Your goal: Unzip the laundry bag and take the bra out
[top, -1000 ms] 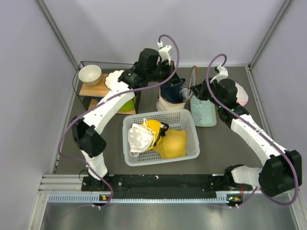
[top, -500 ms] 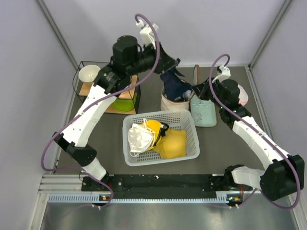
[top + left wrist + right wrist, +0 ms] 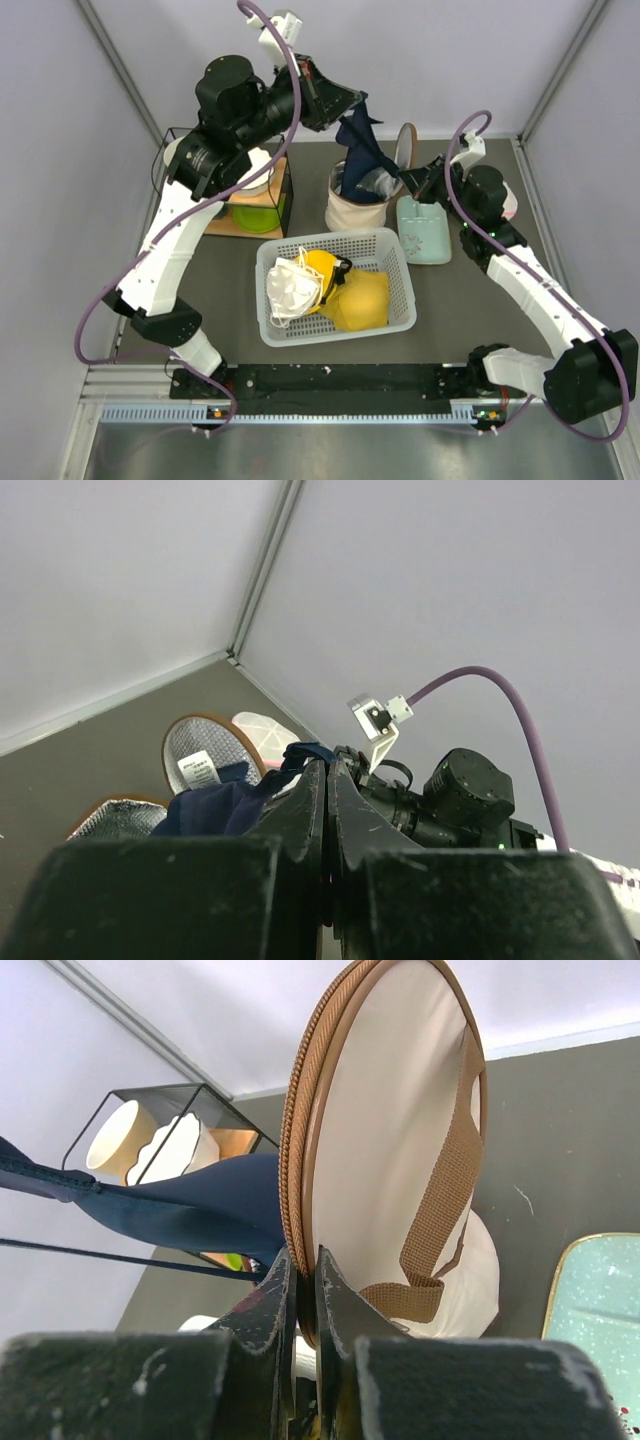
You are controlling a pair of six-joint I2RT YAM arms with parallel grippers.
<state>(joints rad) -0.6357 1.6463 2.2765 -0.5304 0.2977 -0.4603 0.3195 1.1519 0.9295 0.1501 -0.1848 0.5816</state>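
While held high over the far edge of the worktop, hangs from the left gripper (image 3: 352, 100), fingers pressed together on the navy bra (image 3: 357, 145), lower end trailing into the open laundry bag (image 3: 350, 212). Stands upright at far-middle, just beyond the white basket (image 3: 335, 290). Pinches the bag's round, brown-trimmed lid (image 3: 390, 1130) at its rim in the right gripper (image 3: 305, 1260), fingers narrow on it, lid tilted up. Mint tray (image 3: 424, 232) just beside the bag, toward the right edge.

The laundry bag (image 3: 390, 1110) is matt cream cloth with a woven brown strap (image 3: 440, 1195), the bra (image 3: 200, 1210) smooth navy fabric.
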